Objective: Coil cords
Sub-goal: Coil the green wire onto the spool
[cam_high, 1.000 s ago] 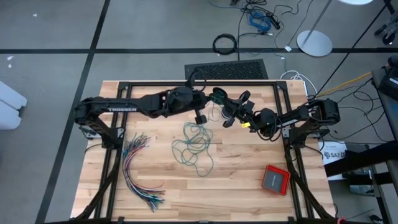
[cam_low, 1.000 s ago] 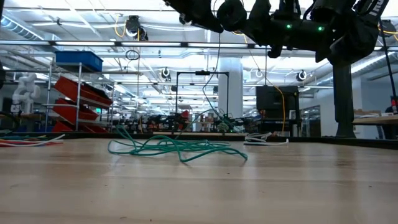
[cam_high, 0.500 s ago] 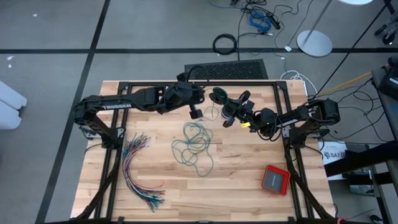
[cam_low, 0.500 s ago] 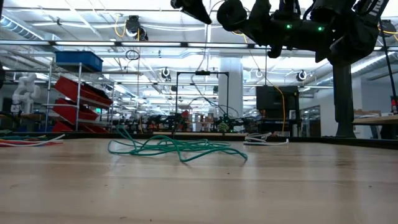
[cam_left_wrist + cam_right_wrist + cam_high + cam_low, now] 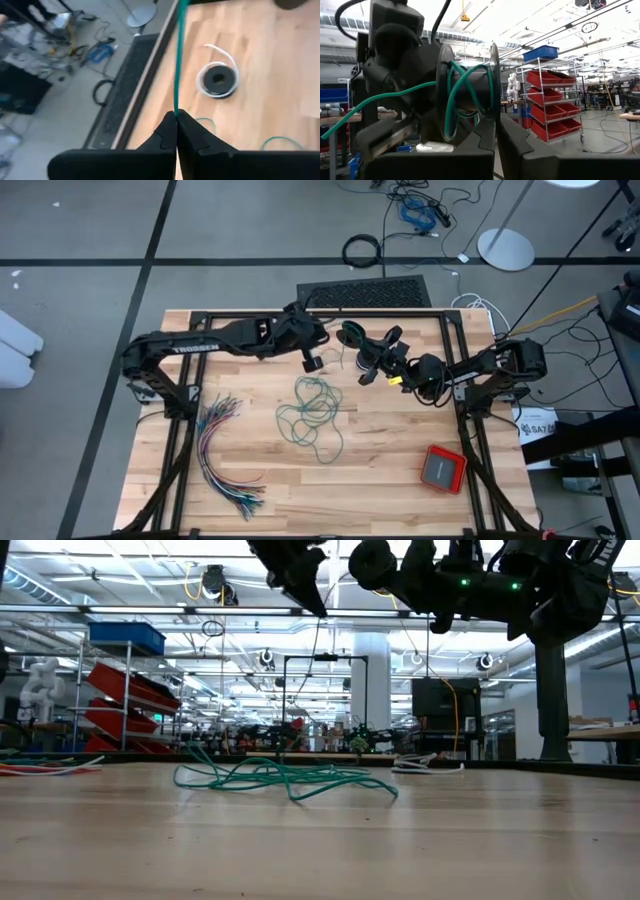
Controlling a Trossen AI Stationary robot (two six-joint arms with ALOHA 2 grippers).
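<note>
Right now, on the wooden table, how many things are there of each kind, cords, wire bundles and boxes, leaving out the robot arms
Cords: 2, the teal-green cord and the coiled white cord.
Wire bundles: 1, the many-coloured wire bundle.
Boxes: 1, the red box.
Total: 4.

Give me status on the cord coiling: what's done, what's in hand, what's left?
Done: the white cord already lies coiled on the table, tail out. In hand: the left gripper is shut on the teal cord, strung to the spool that the shut right gripper holds, with a few turns on. Left: most teal cord is loose on the table.
</note>
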